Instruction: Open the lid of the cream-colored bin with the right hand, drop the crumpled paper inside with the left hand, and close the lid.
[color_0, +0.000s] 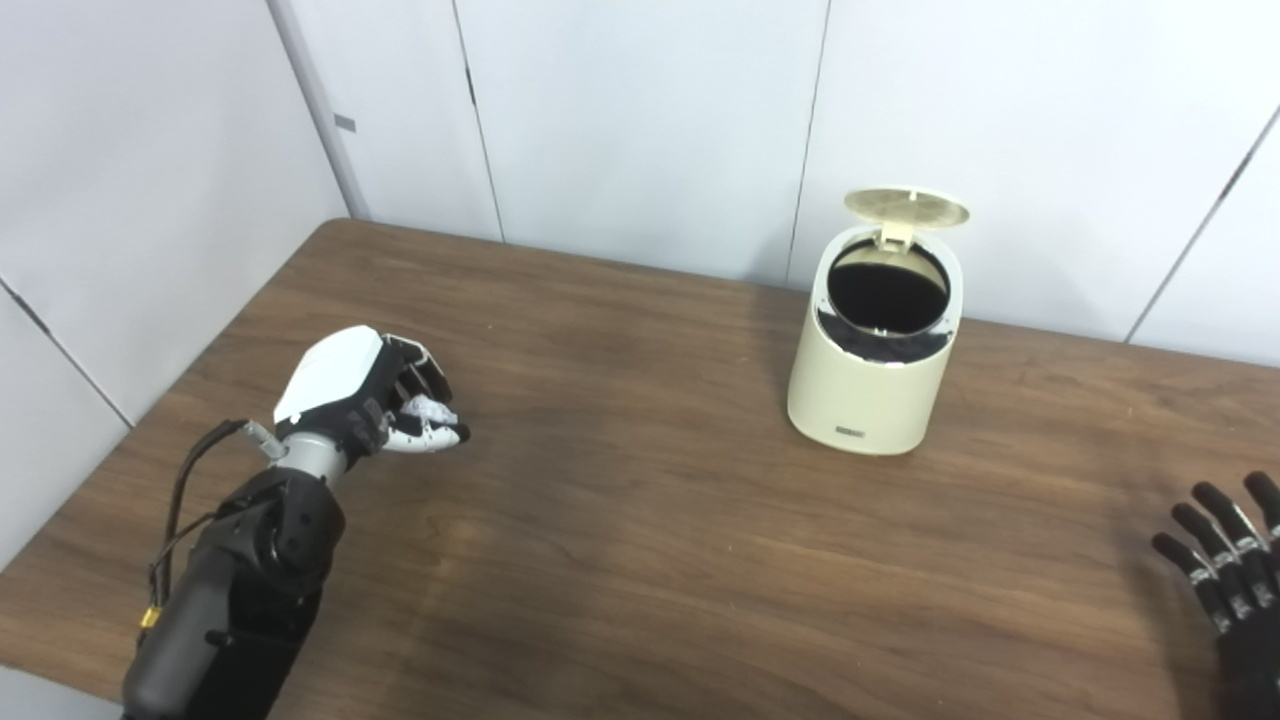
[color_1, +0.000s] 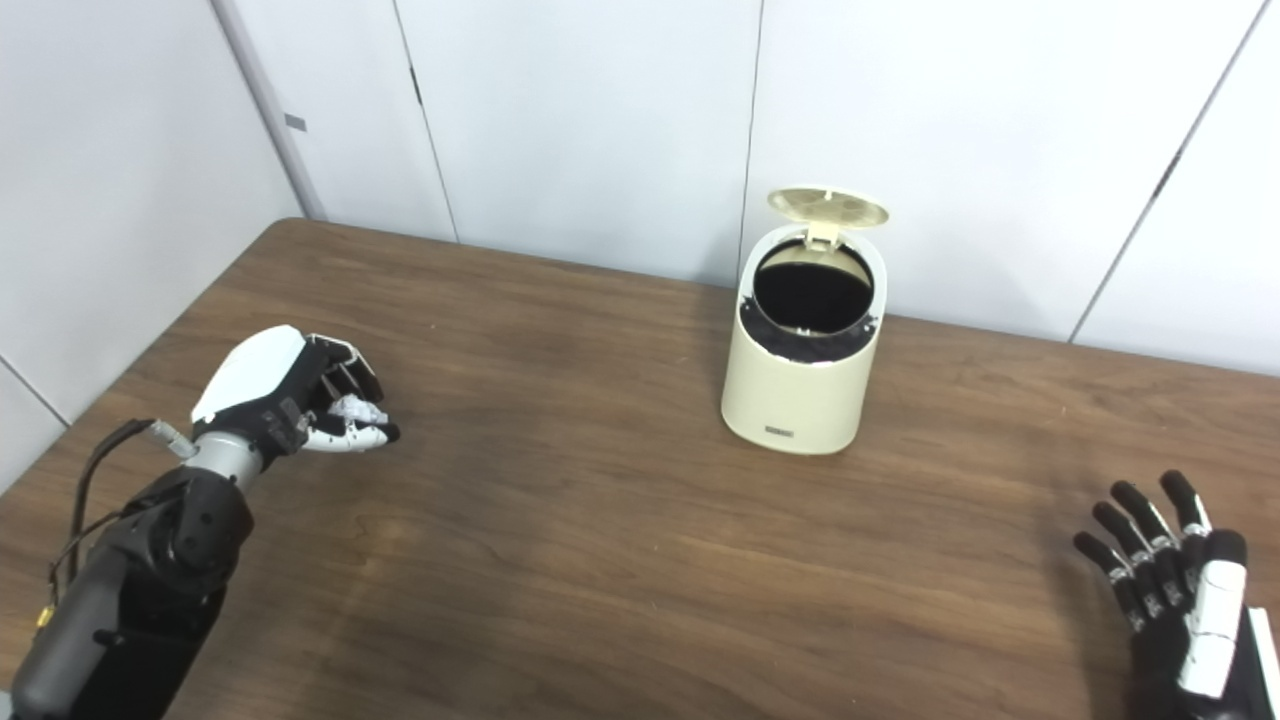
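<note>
My left hand (color_0: 375, 395) is over the desk (color_0: 620, 520) at its left side, fingers (color_0: 432, 432) curled tight round the crumpled paper (color_0: 425, 408); only a bit of white paper shows btwn the fingers and palm. The hand is well apart from the bin (color_0: 872, 370).

The cream-colored bin stands upright on the desk toward the far edge, near the wall panels (color_0: 640, 120), right of centre. Its lid (color_0: 907, 207) is up, hinged at the back and tipped rearward, so the round opening is exposed. Inside looks dark; can't tell what's in it. Small dark label low on the bin's front.

My right hand (color_1: 1175, 590) is at the near right corner of the desk, released, fingers spread and pointing up/away from me, holding nothing. It's well apart from the bin and not touching the lid. In the left eye view mostly its fingers show at the frame edge.
</note>
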